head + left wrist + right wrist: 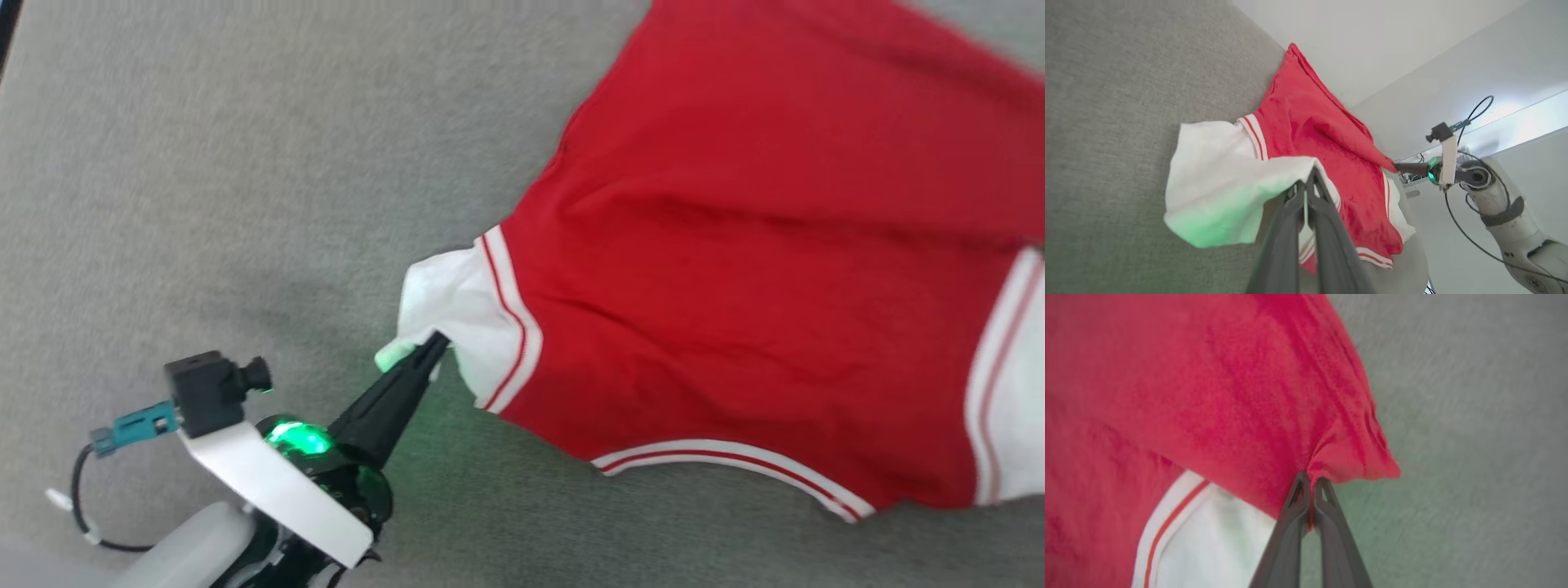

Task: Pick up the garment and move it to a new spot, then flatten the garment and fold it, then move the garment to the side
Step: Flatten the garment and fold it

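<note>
Red with white sleeves, the garment (735,245) is lying spread on the grey cloth surface (204,163), on its right part in the head view. The left gripper (437,343) is pinching the edge of one white sleeve, jaws closed on it. The right gripper (1312,484) is holding a red corner of the garment, jaws closed on the bunched cloth.

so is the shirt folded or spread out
Spread out, not folded: the garment is one open red panel, a white sleeve at each side; left gripper pinches one sleeve, right gripper a red edge.
</note>
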